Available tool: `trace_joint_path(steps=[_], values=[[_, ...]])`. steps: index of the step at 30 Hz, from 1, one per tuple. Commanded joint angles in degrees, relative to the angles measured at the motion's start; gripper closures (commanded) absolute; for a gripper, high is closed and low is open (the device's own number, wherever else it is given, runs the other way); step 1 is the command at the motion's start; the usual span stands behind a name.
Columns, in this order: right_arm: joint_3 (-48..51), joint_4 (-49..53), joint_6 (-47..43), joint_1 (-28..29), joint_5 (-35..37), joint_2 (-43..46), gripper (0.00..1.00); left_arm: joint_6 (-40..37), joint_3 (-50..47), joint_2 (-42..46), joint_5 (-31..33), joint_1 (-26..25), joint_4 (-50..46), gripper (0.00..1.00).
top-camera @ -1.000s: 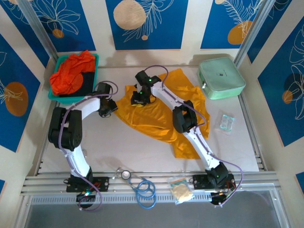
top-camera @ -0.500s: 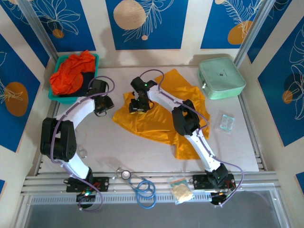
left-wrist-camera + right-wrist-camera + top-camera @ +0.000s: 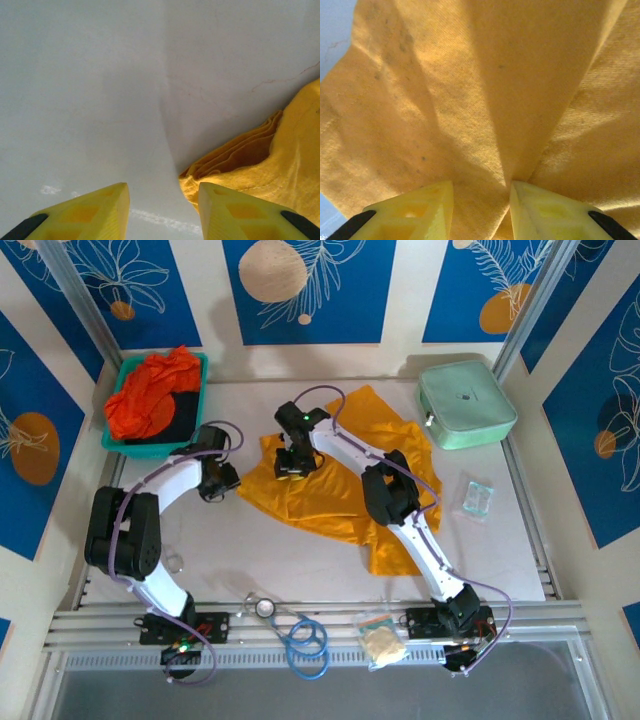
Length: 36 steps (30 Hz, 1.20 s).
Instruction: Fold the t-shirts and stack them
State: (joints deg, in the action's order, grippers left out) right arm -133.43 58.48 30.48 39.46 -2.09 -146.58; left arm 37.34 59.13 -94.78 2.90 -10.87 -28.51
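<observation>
Red-orange t-shirts [image 3: 150, 395] heaped in teal tray [image 3: 200, 365], partly hiding its dark floor. Right gripper [image 3: 481, 197] jaws parted over mustard t-shirt [image 3: 335, 485]; left gripper [image 3: 164, 200] jaws spread over bare surface [image 3: 260, 550].

We see a golden mustard-yellow t-shirt [image 3: 340, 480] spread on the pale grey-white surface [image 3: 250, 550], and bright red-orange t-shirts [image 3: 150, 395] heaped in a teal tray [image 3: 205, 365]. A pale mint-green case [image 3: 465, 405] sits at the far right. Our arms are white with black joints, and each claw has yellow fingers [image 3: 95, 212] with black farther back. The walls behind show cream panels with blue panels bearing white leaf outlines and orange and tan discs.
</observation>
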Motion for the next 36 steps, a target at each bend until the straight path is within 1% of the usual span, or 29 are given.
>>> trace_joint_path(steps=[1,3,6,10,11,13,15,17,22,31,36], values=[[-2.77,5.23,-0.43,1.13,2.50,-2.57,0.65,-0.76,-0.40,-0.30,-1.22,0.42,1.31,0.59],[-4.00,7.80,-1.21,1.68,4.64,-3.33,0.64,-0.69,-0.44,-0.46,-1.38,0.50,1.53,0.59],[-3.32,9.36,-2.38,2.59,7.43,-3.40,0.64,-0.75,-0.43,-0.35,-1.14,0.50,1.39,0.59],[-2.43,9.46,-3.26,3.49,9.02,-3.86,0.64,-0.67,-0.93,0.27,-1.14,0.41,1.27,0.59],[-2.52,9.55,-3.48,3.59,9.21,-4.12,0.66,-0.58,-1.19,0.47,-1.20,0.35,1.26,0.59],[-2.71,9.71,-3.91,3.77,9.23,-4.66,0.71,-0.52,-1.68,0.98,-1.31,0.40,1.06,0.59],[-2.76,9.60,-4.26,3.78,9.45,-5.01,0.80,-0.52,-2.17,1.32,-1.40,0.34,0.96,0.59],[-3.02,9.72,-4.36,3.67,9.56,-4.94,0.86,-0.55,-2.52,1.55,-1.58,0.30,0.69,0.59],[-4.93,9.82,-4.54,3.18,9.40,-2.95,1.00,-1.51,-3.28,2.34,-2.03,-0.66,-0.64,0.63],[-5.35,7.10,-2.65,-0.56,4.39,4.15,1.00,-2.31,-6.88,3.12,-3.25,-1.71,1.64,0.66],[-5.09,5.97,-1.68,-1.92,2.46,7.18,1.00,-2.75,-6.77,3.55,-2.90,-1.77,1.83,0.67]])
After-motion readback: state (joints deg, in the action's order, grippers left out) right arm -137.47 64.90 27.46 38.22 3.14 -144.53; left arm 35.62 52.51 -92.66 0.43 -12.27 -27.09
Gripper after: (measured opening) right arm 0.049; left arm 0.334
